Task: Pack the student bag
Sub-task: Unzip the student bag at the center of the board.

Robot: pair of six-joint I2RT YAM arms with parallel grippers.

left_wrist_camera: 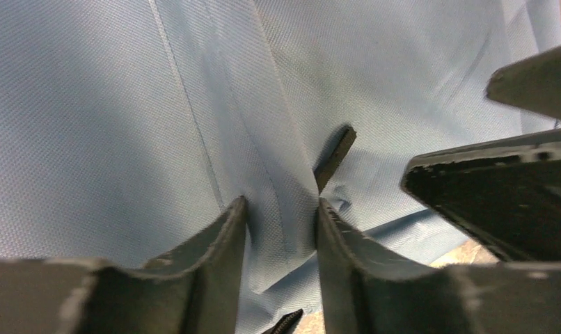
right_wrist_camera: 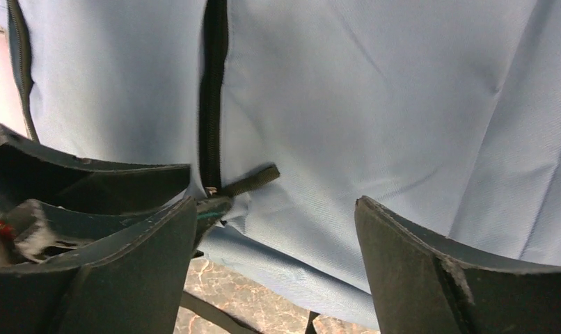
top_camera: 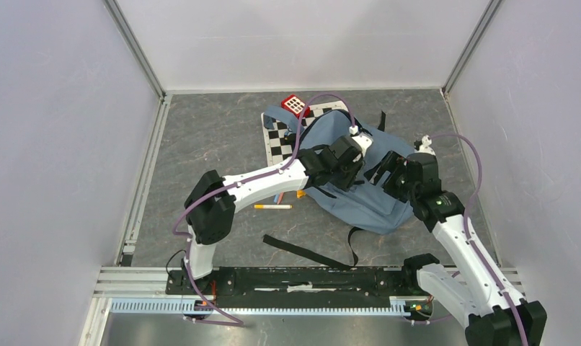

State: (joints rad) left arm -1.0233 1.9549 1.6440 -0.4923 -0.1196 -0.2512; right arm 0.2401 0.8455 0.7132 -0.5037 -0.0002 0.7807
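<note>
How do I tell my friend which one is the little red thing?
Find the big blue-grey backpack on the table. A black-and-white checkered board pokes out behind its left side, and the small red box sits at the board's far edge. It's the only red box, with white squares on top.

Top cam: you're looking from high up & behind the arm bases, tilted down and fwd. It's far enough back to take in the whole worktop (top_camera: 201, 144), the left arm (top_camera: 262, 180), the right arm (top_camera: 460, 238) and the student bag (top_camera: 374, 202) right of centre.

Left wrist cam: rides just behind the left jaws and looks out between them. V. close, so cloth nearly fills the frame; the right jaws cut in at the right edge.

Right wrist cam: same setup behind the right jaws, equally close, facing the zip (right_wrist_camera: 211, 90), w/ a sliver of worktop at the bottom.

All 3 views share the bag's mid part.
</note>
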